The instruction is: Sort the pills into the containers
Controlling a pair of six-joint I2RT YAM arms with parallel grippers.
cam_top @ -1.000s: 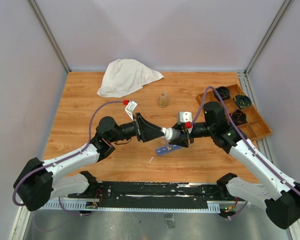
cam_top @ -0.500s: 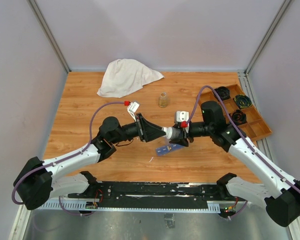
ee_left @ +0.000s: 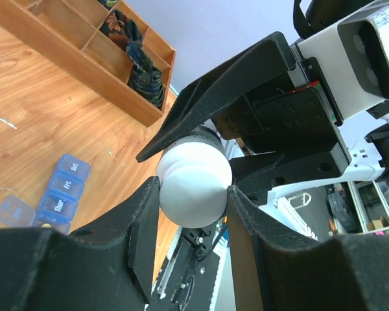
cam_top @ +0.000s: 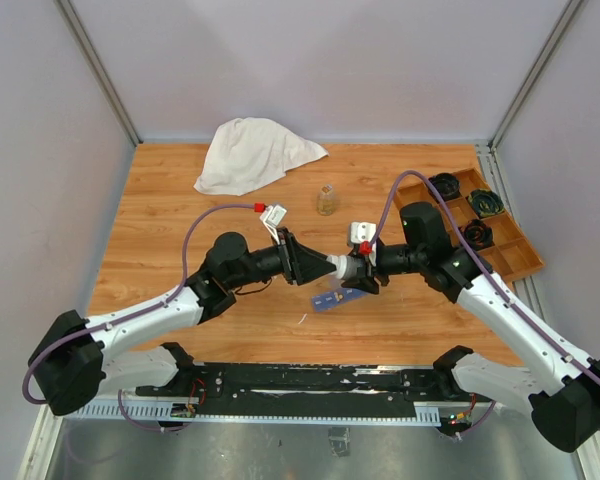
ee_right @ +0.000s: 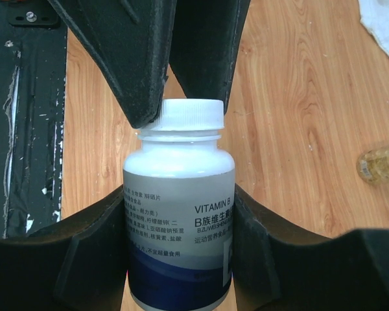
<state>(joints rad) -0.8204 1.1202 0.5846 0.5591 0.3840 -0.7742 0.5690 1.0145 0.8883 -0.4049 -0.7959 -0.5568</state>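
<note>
Against a second ago: finds the right gripper point(cam_top: 358, 272) and its white camera block point(cam_top: 361, 232) carried slightly toward 9 o'clock. Finds the left elbow pushed toward 3 o'clock, with the red-and-white connector point(cam_top: 272, 213) on that wrist swung the same way. Finds the bottle point(cam_top: 338, 267) still bridged between both grippers over the middle of the table point(cam_top: 180, 200). Finds strip point(cam_top: 330, 298), jar point(cam_top: 327, 199), cloth point(cam_top: 252, 152) and tray point(cam_top: 515, 255) unmoved.

Pose: records the left arm reaching in from 7 o'clock, forearm slanting up to the centre, left gripper point(cam_top: 325, 265) pointing toward 3 o'clock. Records the right arm coming from 5 o'clock, elbow raised near the tray, gripper pointing toward 9 o'clock, nose to nose with the left.

Fingers: notes the left fingers point(ee_left: 146, 220) pressed against both flanks of the white cap point(ee_left: 194, 180). Notes the right fingers point(ee_right: 91, 240) clamped on the labelled body of the bottle, held level above the wood with the cap end toward the left gripper.

Task item: locates the blue strip flat on the table just at 6 o'clock of the bottle, below the meeting grippers, day labels legible on its lids in the left wrist view.

Surroundings: places the jar upright at 12 o'clock of the grippers, the cloth crumpled at 11 o'clock near the far edge, the tray at 2 o'clock against the right edge with dark items in its compartments.
</note>
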